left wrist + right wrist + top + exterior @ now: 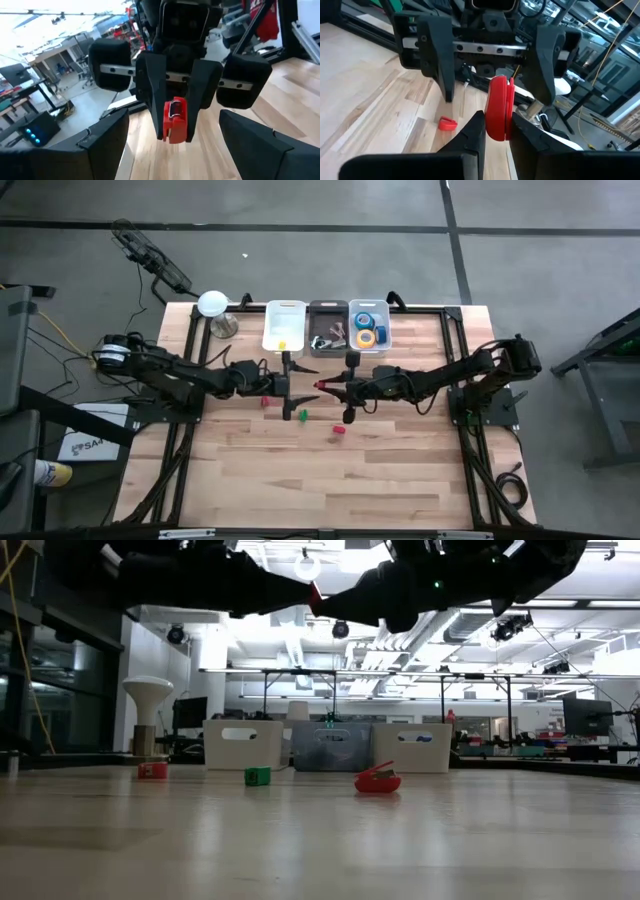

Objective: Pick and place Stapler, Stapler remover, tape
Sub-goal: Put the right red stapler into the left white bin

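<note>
From above, my two arms reach toward each other over the far middle of the table (400,470). My right gripper (322,386) pinches a red stapler (319,385) in mid-air, and my left gripper (292,381) faces it from just beside, fingers spread. Behind them, along the far edge, stand three bins: a white bin (284,326) on the left, a dark bin (328,327) in the middle and a clear bin (368,326) on the right holding the tape (365,328), blue and yellow rolls. On the wood nearer than the grippers lie a small red block (265,401), a green block (303,415) and a red stapler remover (340,430), well apart from the bins.

At table height, both arms hang dark across the top. The red block (152,770), green block (257,776) and stapler remover (378,780) sit on the table in a row from left to right, in front of the bins (243,744). A white lamp-like stand (148,715) rises at far left.

From my left wrist, my own fingers (102,142) stand wide apart, and beyond them the right gripper (174,131) clamps the stapler (175,120).

From my right wrist, my fingers (472,132) press on the stapler (499,107), held on edge, with the left gripper (495,80) spread open just beyond it and the red block (447,124) on the wood below.
</note>
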